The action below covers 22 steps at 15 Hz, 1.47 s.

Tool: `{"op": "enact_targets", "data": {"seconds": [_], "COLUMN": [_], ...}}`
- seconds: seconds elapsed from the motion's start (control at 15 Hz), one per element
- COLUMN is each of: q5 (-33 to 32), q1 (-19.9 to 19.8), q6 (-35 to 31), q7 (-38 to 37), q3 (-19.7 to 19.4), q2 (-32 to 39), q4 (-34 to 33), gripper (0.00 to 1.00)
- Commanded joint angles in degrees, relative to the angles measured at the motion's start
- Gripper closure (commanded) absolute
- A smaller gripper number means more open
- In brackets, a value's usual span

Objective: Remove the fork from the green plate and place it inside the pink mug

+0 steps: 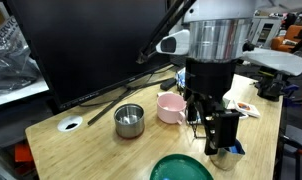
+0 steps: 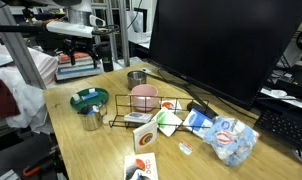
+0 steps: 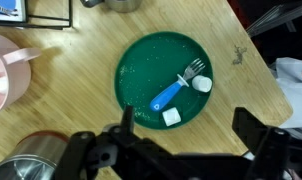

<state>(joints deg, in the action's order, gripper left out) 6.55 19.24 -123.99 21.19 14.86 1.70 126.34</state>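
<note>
Nearest us in the wrist view, our jaws stand spread wide, grasping nothing, over the near edge of the large round dark green plate [image 3: 141,60]. A shiny steel cup [image 3: 31,165] sits at lower left. The small blue-handled fork [image 3: 171,96] lies on that plate, its tines beside a small white round piece [image 3: 203,85]. Farther off, the squat pale pink mug [image 3: 6,70] stands apart from the plate on the light wooden desk [image 3: 81,40].
</note>
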Motion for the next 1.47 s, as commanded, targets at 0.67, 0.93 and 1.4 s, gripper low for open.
{"op": "enact_targets", "data": {"seconds": [0.67,0.93,1.4], "q5": [-1.59,-0.77,-0.66], "q1": [-0.05,-0.72,-0.75], "q6": [-12.16,-11.89,-11.26], "q7": [-13.53,-12.45,-12.36], "q3": [1.82,2.74,2.81], "q2": [11.47,12.50,14.69], "q4": [-0.61,-0.41,-1.81], "gripper": [0.00,0.00,0.00]}}
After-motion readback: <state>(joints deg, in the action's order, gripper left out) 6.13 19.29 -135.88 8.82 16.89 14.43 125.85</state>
